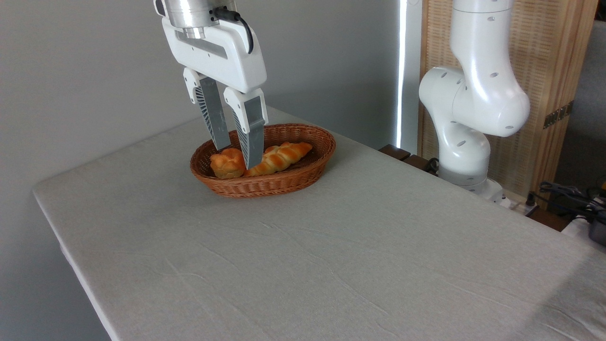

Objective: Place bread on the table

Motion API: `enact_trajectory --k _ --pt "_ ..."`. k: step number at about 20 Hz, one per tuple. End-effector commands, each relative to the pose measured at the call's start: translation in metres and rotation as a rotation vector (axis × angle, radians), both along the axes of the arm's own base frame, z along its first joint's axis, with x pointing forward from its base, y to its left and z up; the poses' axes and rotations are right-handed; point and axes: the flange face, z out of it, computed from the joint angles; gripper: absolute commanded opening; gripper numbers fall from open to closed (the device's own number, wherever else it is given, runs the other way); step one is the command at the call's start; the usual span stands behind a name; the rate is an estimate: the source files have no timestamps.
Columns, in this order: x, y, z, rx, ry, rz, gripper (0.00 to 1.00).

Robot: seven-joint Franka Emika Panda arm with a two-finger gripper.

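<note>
- Claw (237,155) is hanging over the left end of the wicker basket (303,177), jaws apart, nothing gripped, both fingers over by the bread (227,163).
- That bun sits in the basket, touching the braided loaf (279,157) on its right.
- My take: come down straight, squeeze only the bun, keep the right finger off the loaf, lift clear of the rim, then drop it on the bare table (331,255) nearer the camera.
- Right fingertip covers the bun's edge, so I can't tell if it's touching.
</note>
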Motion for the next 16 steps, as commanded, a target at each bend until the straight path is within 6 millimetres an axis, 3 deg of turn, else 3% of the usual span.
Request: enact_trajectory --k 1,13,16 --pt "-0.002 0.001 0.003 -0.002 0.013 -0.004 1.0" --pt "-0.003 -0.001 0.004 -0.005 0.01 -0.007 1.0" --pt "-0.01 -0.026 -0.004 -0.012 0.027 -0.028 1.0"
